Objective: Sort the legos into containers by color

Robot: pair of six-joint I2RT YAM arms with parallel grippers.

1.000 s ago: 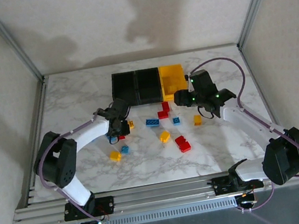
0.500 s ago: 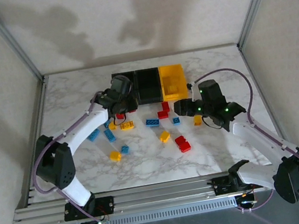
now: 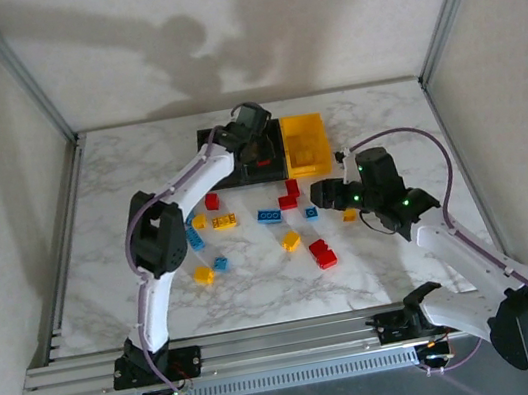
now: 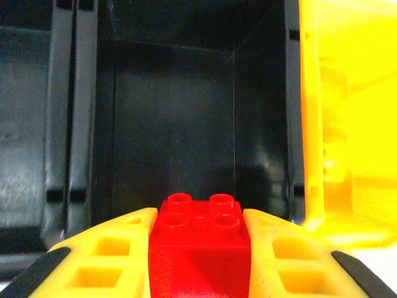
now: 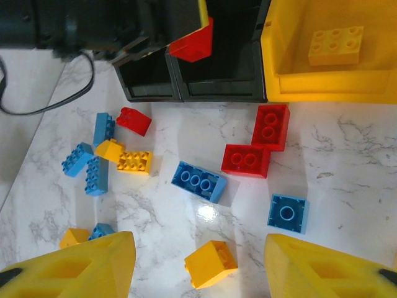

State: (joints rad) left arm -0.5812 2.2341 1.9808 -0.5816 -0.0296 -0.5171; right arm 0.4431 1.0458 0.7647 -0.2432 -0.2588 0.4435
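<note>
Just a white marble-look table (image 3: 260, 294), grey veins all over. Plain pale walls (image 3: 126, 99) far, left and right, metal posts (image 3: 23, 76) at the far corners, slotted rail (image 3: 288, 339) along the near edge.

The containers (image 3: 261, 149) stand in a row at twelve o'clock on the table (image 3: 119, 181). The left gripper (image 4: 198, 245) hangs over the middle bin (image 4: 173, 124), one lego (image 4: 198, 223) between its fingers. Another lego (image 5: 335, 45) lies in the bin (image 5: 291, 81) at the row's three o'clock end. Loose legos (image 3: 269, 216) spread at six o'clock of the row. The right gripper (image 3: 324, 193) hovers above their three o'clock edge.
</note>
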